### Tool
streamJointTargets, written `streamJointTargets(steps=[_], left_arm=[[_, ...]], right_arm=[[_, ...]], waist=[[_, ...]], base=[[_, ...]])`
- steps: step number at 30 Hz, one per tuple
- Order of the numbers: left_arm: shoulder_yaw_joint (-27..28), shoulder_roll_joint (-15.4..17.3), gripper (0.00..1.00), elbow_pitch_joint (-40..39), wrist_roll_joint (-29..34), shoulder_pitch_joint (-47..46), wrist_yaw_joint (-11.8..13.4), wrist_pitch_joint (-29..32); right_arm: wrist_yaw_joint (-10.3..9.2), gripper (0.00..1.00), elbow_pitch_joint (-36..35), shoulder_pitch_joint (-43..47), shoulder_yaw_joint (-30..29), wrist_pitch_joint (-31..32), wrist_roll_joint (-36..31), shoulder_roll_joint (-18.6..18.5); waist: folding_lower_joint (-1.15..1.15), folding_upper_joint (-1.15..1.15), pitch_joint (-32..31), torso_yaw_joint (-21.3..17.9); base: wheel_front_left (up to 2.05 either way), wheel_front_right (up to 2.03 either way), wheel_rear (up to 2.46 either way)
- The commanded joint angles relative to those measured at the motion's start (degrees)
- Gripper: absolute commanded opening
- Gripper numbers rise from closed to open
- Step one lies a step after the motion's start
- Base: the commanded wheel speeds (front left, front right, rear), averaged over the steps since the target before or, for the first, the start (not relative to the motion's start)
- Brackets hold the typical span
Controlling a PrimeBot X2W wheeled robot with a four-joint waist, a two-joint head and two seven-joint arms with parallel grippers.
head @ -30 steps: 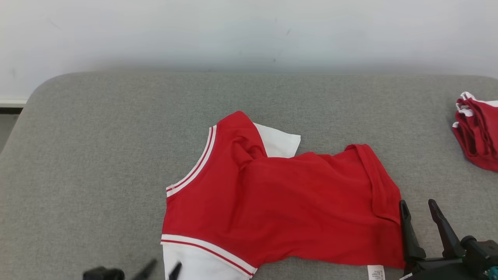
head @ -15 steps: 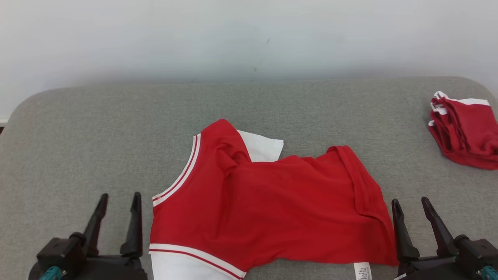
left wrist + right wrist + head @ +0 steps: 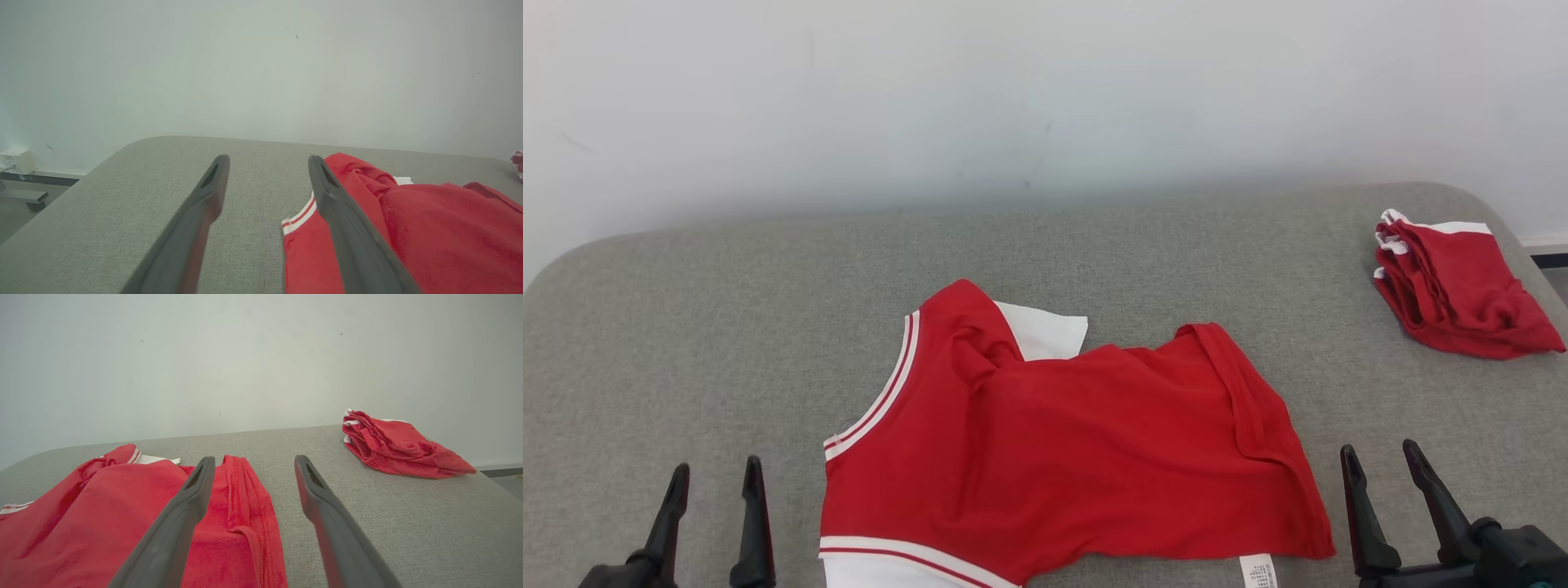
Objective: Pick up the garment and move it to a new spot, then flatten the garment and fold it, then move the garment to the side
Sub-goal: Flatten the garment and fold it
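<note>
A red garment with white sleeves and red-and-white striped trim lies spread but rumpled on the grey padded table, its far sleeve folded under and its right hem turned over. A white label sticks out at its near edge. My left gripper stands open at the lower left, just left of the garment, nothing between its fingers. Open too, my right gripper sits at the lower right beside the garment's right hem, touching nothing.
A second red garment, folded into a pile, lies at the table's far right corner. A pale wall runs behind the table. The table's rounded left edge drops to the floor, where a small white box sits.
The head camera has turned right and tilted, shifting the whole picture left. My left gripper came up into view at the lower left, open. The garment lies as before.
</note>
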Motion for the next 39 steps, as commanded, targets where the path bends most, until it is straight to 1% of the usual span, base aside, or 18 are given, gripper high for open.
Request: streamJointTargets(steps=[1, 8, 11, 13, 19, 27, 33, 39], left_arm=[[0.99, -0.40, 1.00, 0.14, 1.07, 1.30, -0.58, -0.12], [4.36, -2.36, 1.00, -0.09, 4.40, 3.61, -3.67, -0.13], [4.72, -2.68, 1.00, -0.44, 6.42, 4.49, -5.26, -0.13], [5.35, -3.78, 1.00, -0.73, 6.12, 4.83, -6.17, -0.13], [6.38, -5.01, 1.00, -0.56, 7.64, 5.64, -8.40, -0.13], [7.16, -6.25, 1.00, 0.55, 8.88, 5.92, -9.73, -0.13], [7.31, -6.91, 1.00, 0.92, 9.73, 5.69, -10.23, -0.13], [6.52, -7.36, 1.00, 3.40, 8.28, 6.39, -10.56, -0.13]], right_arm=[[-0.15, 1.00, -0.20, 0.73, 0.10, -0.25, -0.50, -0.16], [-0.15, 1.00, -0.42, 2.29, -0.42, -0.25, -0.74, 0.47], [-0.15, 1.00, -0.43, 2.56, -0.54, -0.25, -0.67, 0.78], [-0.15, 1.00, -0.29, 2.80, -0.34, -0.26, -0.64, 0.79], [-0.15, 1.00, 0.07, 2.80, 0.31, -0.25, -0.44, 0.85], [-0.15, 1.00, 0.84, 2.34, 1.13, -0.25, -0.25, 0.79], [-0.15, 1.00, 1.10, 2.08, 1.12, -0.25, -0.11, 0.51], [-0.15, 1.00, 1.87, 1.94, 0.94, -0.25, 0.25, 0.33]], waist=[[0.00, 0.00, -0.53, -0.40], [0.00, 0.00, -1.22, -0.16], [0.00, 0.00, -1.37, 0.16], [0.00, 0.00, -1.38, 0.34], [0.00, 0.00, -1.22, 0.83], [0.00, 0.00, -1.01, 1.21], [0.00, 0.00, -0.98, 1.62], [0.00, 0.00, -0.96, 1.79]], base=[[0.00, 0.00, 0.00], [0.00, 0.00, 0.00], [0.00, 0.00, 0.00], [0.00, 0.00, 0.00], [0.00, 0.00, 0.00], [0.00, 0.00, 0.00], [0.00, 0.00, 0.00], [0.00, 0.00, 0.00]])
